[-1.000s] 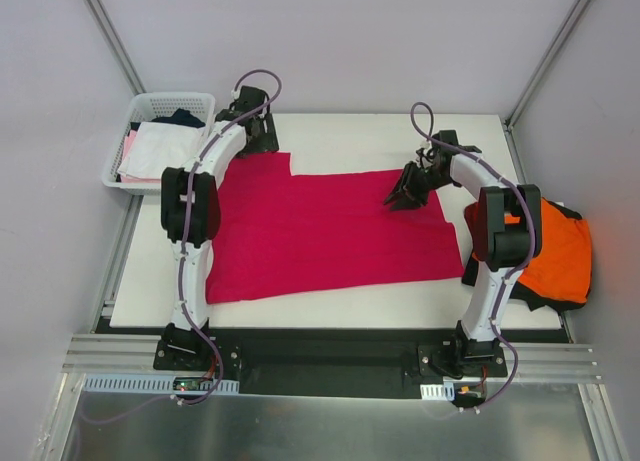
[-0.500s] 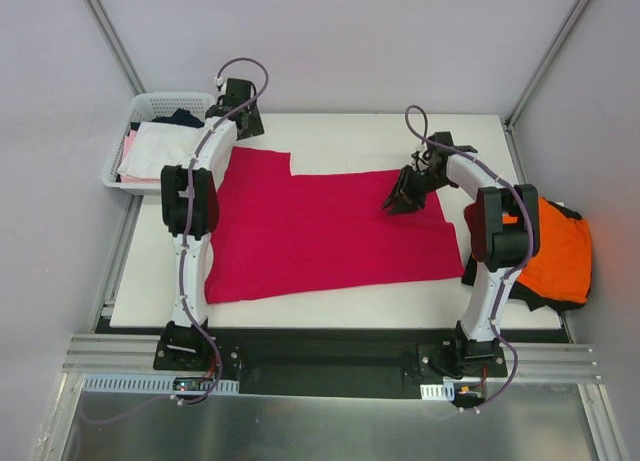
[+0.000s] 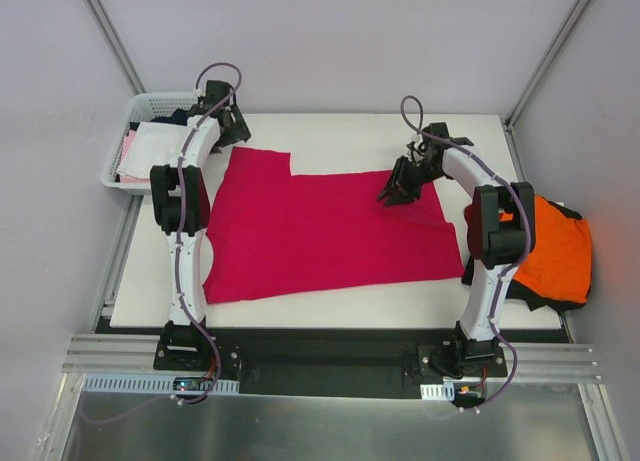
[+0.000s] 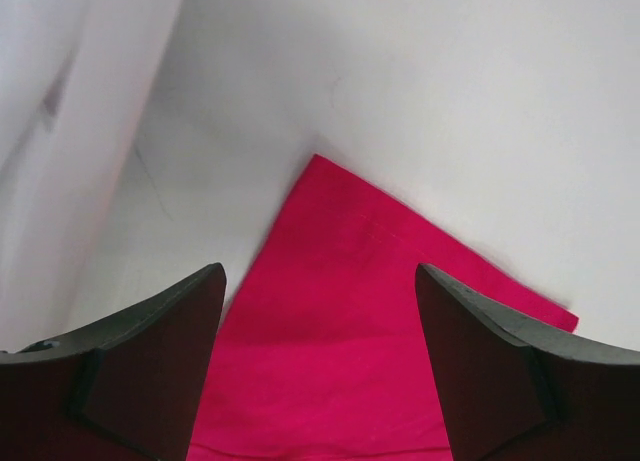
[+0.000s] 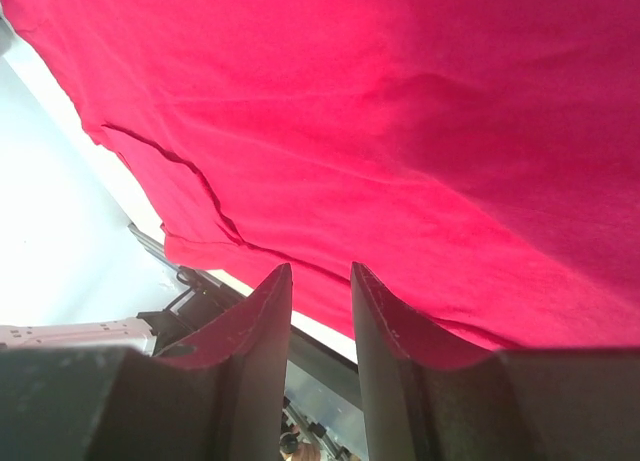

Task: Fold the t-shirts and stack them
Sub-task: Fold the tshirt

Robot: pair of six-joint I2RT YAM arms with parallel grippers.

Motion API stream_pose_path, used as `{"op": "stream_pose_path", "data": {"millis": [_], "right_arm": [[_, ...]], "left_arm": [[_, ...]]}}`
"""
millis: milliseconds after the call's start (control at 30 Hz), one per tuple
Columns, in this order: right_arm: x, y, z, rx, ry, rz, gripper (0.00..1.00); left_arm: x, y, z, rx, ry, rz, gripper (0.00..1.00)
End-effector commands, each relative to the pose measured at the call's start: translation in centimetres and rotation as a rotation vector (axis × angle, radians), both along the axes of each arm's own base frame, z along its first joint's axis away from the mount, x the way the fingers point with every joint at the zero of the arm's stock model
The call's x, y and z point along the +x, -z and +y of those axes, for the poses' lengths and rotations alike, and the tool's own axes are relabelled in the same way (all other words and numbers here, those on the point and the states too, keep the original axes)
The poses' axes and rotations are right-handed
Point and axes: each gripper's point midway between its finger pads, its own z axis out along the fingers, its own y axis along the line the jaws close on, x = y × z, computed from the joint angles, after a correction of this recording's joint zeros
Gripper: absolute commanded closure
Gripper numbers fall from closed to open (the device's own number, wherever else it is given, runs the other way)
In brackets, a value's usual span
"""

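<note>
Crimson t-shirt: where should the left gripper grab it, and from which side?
Probably the pointed far-left corner of the crimson t-shirt, from above: it lies flat with bare table on both sides, straight ahead of the open left gripper.

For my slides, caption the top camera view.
A crimson t-shirt lies spread on the white table, left tool open near the basket, orange t-shirt at the right edge.

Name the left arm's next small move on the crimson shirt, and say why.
Probably lower the left gripper onto the corner of the crimson shirt and close. Its jaws stand open, the corner lies flat on the table centred between them, and nothing is gripped yet.
</note>
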Motion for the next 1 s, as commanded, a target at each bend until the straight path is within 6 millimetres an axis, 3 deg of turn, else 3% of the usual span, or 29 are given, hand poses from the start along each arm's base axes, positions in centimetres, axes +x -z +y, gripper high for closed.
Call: {"op": "stream_pose_path", "data": {"millis": [0,333,533,633,733,833,967], "right_arm": [[0.2,-1.0,1.0,0.017,-0.017,-0.007,0.67],[-0.2,-1.8,1.2,0.004,-0.033,-0.026,0.67],[-1.3,-1.0,0.8,-0.016,-0.042,-0.005,0.67],[-1.5,-0.5,0.9,-0.012,-0.038,0.007,0.67],[-1.4,0.0,1.2,-0.003,-0.032,0.019,0.67],[-0.9,0.4,1.8,0.007,-0.029,0.025,0.67],[-0.1,0.6,3.1,0.020,-0.038,0.029,0.67]], "left_arm": [[-2.2,1.8,-1.0,-0.168,-0.004,0.121,0.23],[-2.9,3.0,-2.3,-0.237,0.016,0.163,0.25],[-2.7,3.5,-1.5,-0.202,-0.005,0.163,0.41],[-1.7,2.8,-2.1,-0.226,0.019,0.124,0.42],[0.5,1.0,-4.3,-0.332,0.093,0.027,0.39],[2.3,-1.6,-7.8,-0.527,0.163,-0.071,0.36],[3.4,-4.5,-12.7,-0.738,0.267,-0.149,0.32]]}}
